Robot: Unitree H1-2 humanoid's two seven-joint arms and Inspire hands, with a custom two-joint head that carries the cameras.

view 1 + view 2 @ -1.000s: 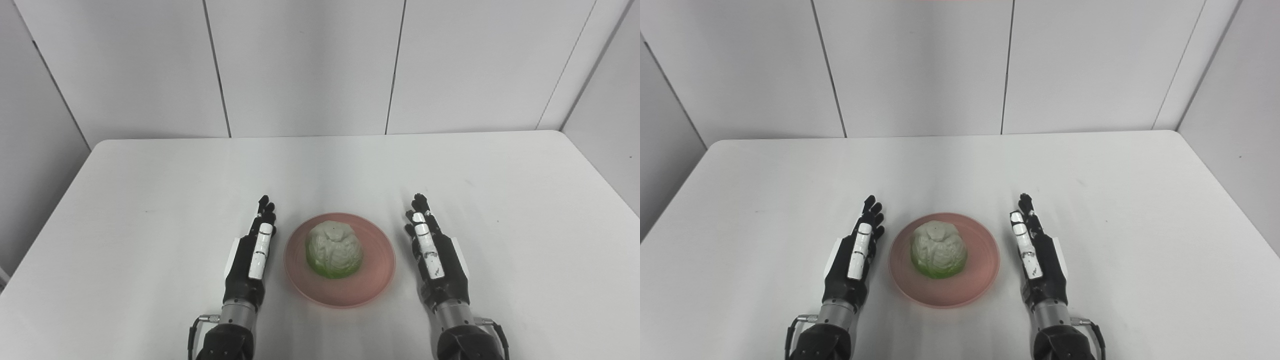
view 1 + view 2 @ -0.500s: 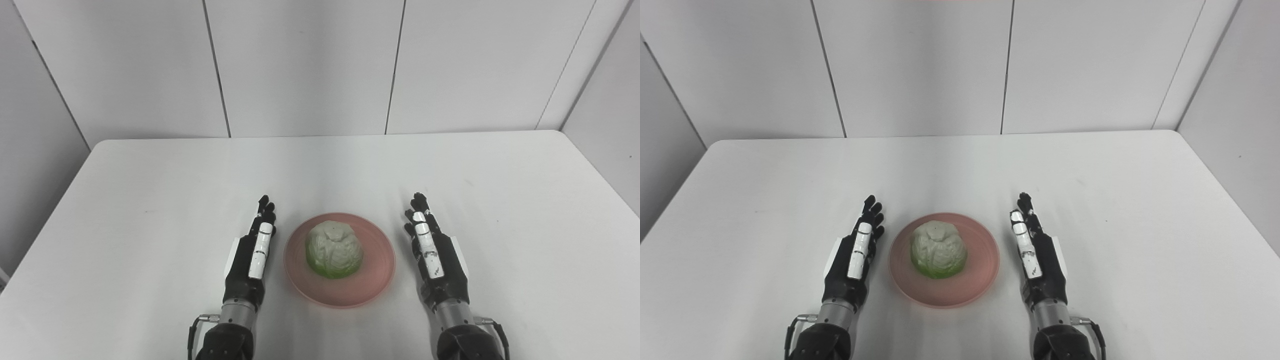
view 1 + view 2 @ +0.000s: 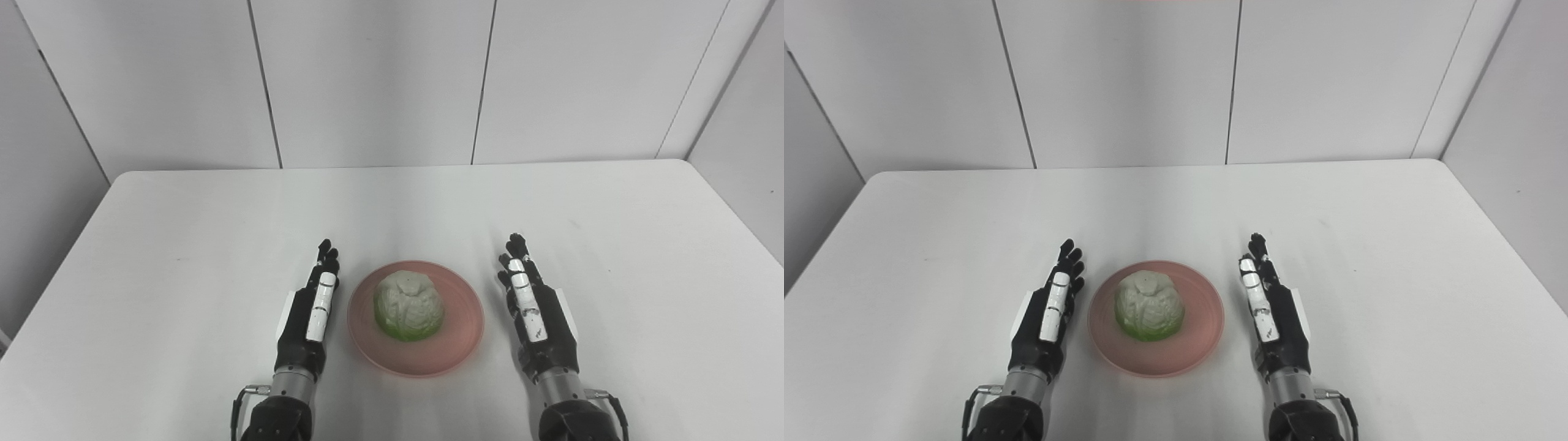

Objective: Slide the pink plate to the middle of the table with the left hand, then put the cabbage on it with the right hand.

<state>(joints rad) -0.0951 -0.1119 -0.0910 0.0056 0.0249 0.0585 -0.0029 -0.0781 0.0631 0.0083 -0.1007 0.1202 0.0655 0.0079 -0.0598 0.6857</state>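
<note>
- I see nothing between either hand and the round pink plate; the tabletop around them carries only these things.
- My black-and-white left hand lies just beside the plate's left rim, not touching it, fingers stretched forward and close together, holding nothing.
- My black-and-white right hand lies on the other side, near the right rim with a slightly wider gap, fingers likewise straight and empty.
- The pale green-and-white cabbage sits on the plate, a little left of its centre, apart from both hands.
- The plate rests near the middle of the white table across its width, toward my near edge.
- The table is smooth and matt with rounded far corners; a few faint dark specks mark it.
- Behind it stand plain grey-white wall panels with thin vertical seams.
- The cabbage is a crinkled dome, whitish on top, greener at its base; the plate is shallow with faint concentric rings.
</note>
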